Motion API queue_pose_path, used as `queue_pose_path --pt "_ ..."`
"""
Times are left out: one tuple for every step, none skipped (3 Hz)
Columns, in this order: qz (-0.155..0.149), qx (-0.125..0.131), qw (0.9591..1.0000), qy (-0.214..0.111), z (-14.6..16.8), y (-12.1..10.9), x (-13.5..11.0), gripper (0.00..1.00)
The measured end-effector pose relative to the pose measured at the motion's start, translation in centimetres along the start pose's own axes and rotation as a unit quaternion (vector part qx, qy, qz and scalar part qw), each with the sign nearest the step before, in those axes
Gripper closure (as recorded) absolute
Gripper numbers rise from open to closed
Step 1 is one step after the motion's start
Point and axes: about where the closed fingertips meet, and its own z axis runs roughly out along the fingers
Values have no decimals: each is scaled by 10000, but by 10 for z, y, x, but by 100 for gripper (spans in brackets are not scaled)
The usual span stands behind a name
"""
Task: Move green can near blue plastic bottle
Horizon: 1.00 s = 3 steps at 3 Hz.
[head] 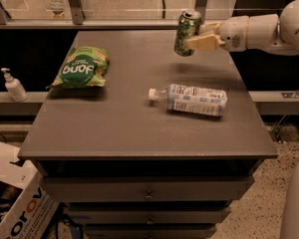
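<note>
The green can point(187, 32) has a silver top rim and hangs tilted in the air above the far right part of the grey cabinet top point(124, 118). My gripper point(197, 35) reaches in from the right and is shut on the can's right side. The blue plastic bottle point(193, 99) lies on its side at the middle right of the top, white cap pointing left. It lies in front of the can and below it, apart from it.
A flat green snack bag point(81, 67) lies at the left of the top. A small white pump bottle point(13, 85) stands on a ledge beyond the left edge. Drawers are below the top. A cardboard box point(20, 208) sits on the floor at the lower left.
</note>
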Motion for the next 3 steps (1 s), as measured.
queue_pose_path --pt "-282 -437 9983 282 -37 30 20 100" --pt "-508 -860 9933 578 -63 49 40 100" --pt "-512 -1042 9913 625 -63 58 42 100"
